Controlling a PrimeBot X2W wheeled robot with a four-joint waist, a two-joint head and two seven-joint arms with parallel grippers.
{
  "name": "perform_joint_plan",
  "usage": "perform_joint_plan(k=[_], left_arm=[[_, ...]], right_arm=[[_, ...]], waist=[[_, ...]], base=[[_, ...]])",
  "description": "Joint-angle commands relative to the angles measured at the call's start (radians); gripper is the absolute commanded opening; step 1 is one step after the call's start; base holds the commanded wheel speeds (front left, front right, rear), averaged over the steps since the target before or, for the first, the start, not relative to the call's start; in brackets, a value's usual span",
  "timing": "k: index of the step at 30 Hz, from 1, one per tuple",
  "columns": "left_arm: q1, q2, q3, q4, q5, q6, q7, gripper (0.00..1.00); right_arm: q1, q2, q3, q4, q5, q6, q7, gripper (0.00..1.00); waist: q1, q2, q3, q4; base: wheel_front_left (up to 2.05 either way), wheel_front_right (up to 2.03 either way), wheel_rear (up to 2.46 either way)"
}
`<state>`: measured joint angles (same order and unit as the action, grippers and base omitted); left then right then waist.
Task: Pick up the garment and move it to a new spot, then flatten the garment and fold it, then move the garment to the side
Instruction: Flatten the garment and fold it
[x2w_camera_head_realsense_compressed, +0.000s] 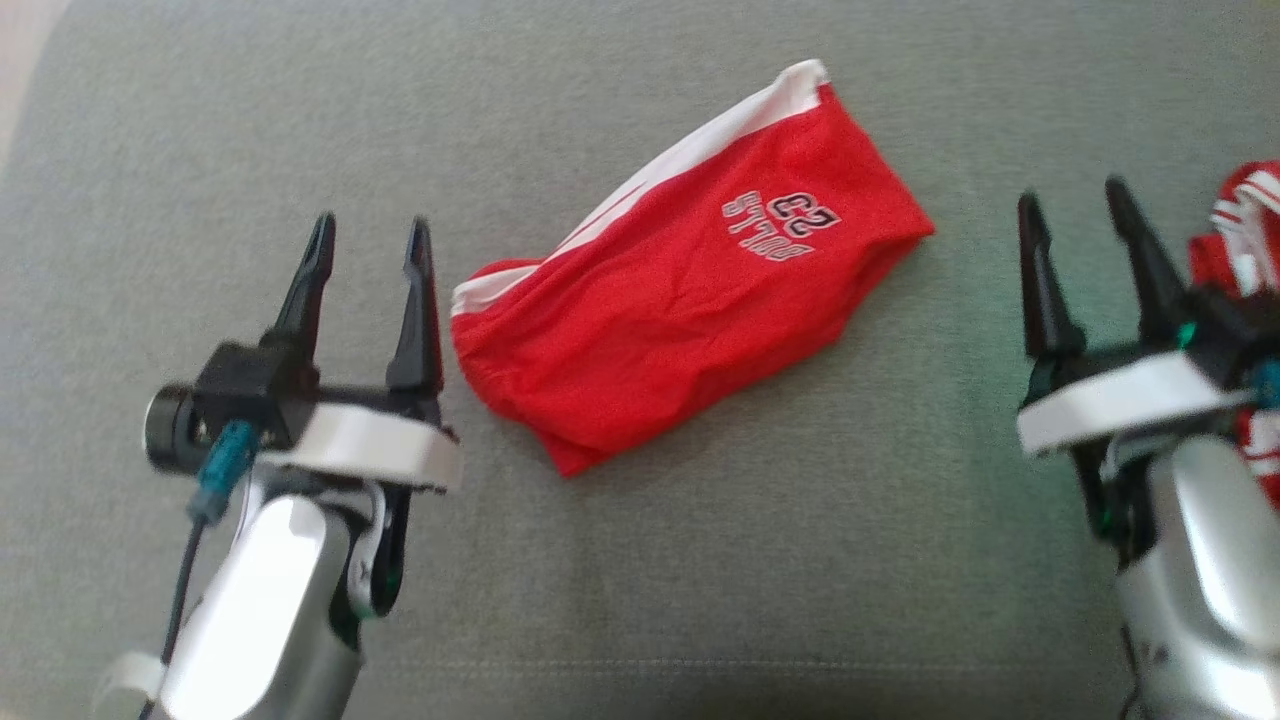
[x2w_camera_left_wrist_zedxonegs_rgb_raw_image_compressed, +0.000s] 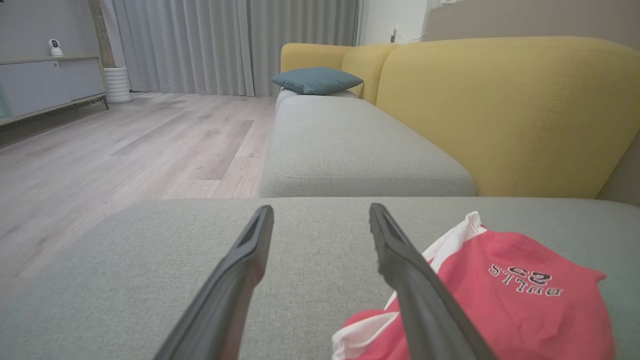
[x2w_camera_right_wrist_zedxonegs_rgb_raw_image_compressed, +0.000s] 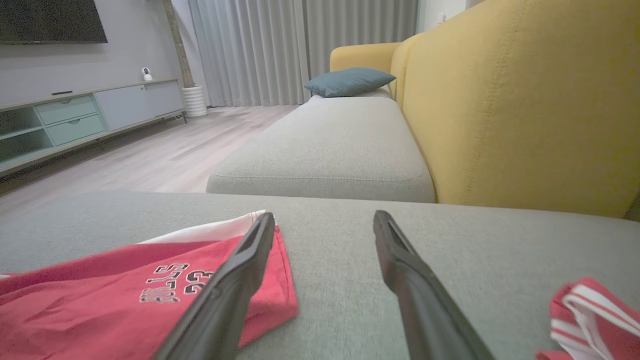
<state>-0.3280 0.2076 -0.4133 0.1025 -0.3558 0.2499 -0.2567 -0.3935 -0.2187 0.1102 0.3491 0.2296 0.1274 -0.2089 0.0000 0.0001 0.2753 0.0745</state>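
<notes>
**Operator:** Report the left side.

**Inspector:** Left gripper (x2w_camera_head_realsense_compressed: 370, 228): the two long dark fingers are spread apart and hold nothing. It is poised over the grey woven-fabric seat cushion (x2w_camera_head_realsense_compressed: 700, 580). Its inner finger stands just beside the near end of the garment; contact cannot be confirmed.

**Operator:** Location of the task item?

**Inspector:** The red sports shorts with a white side stripe and printed number (x2w_camera_head_realsense_compressed: 690, 310) lie folded and slightly rumpled on the cushion between the two grippers. They run diagonally, with the white-striped edge on the far side.

**Operator:** Right side?

**Inspector:** Right gripper (x2w_camera_head_realsense_compressed: 1072, 195): fingers spread, empty, near the far corner of the shorts with bare cushion between. A bunched red cloth with white stripes (x2w_camera_head_realsense_compressed: 1245, 215) lies just beside this gripper, partly hidden behind its wrist.

**Operator:** Surroundings?

**Inspector:** In the left wrist view, pale wood-plank floor (x2w_camera_left_wrist_zedxonegs_rgb_raw_image_compressed: 125, 145) lies to the left, with grey pleated curtains (x2w_camera_left_wrist_zedxonegs_rgb_raw_image_compressed: 225, 40) beyond. A teal square pillow (x2w_camera_left_wrist_zedxonegs_rgb_raw_image_compressed: 316, 80) rests on the next seat section. A mustard-yellow upholstered backrest (x2w_camera_left_wrist_zedxonegs_rgb_raw_image_compressed: 500, 110) bounds the cushion on the right.
</notes>
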Motion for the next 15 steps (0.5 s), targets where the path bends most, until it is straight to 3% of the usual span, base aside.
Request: perform_joint_plan(k=[1,15], left_arm=[[0.006,0.039,0.042,-0.034,0.028,0.005,-0.005,1.0],[0.093,0.03,0.071,-0.034,0.094,-0.003,-0.005,1.0]], right_arm=[[0.057,0.032,-0.009,-0.098,-0.025,0.003,0.031,1.0],[0.264,0.106,-0.058,-0.347,-0.075,0.003,0.165,1.0]], waist=[[0.0,-0.0001,-0.026,-0.033],[0.0,-0.0001,-0.043,-0.071]], base=[[0.0,0.0,0.0],[0.0,0.0,0.0]])
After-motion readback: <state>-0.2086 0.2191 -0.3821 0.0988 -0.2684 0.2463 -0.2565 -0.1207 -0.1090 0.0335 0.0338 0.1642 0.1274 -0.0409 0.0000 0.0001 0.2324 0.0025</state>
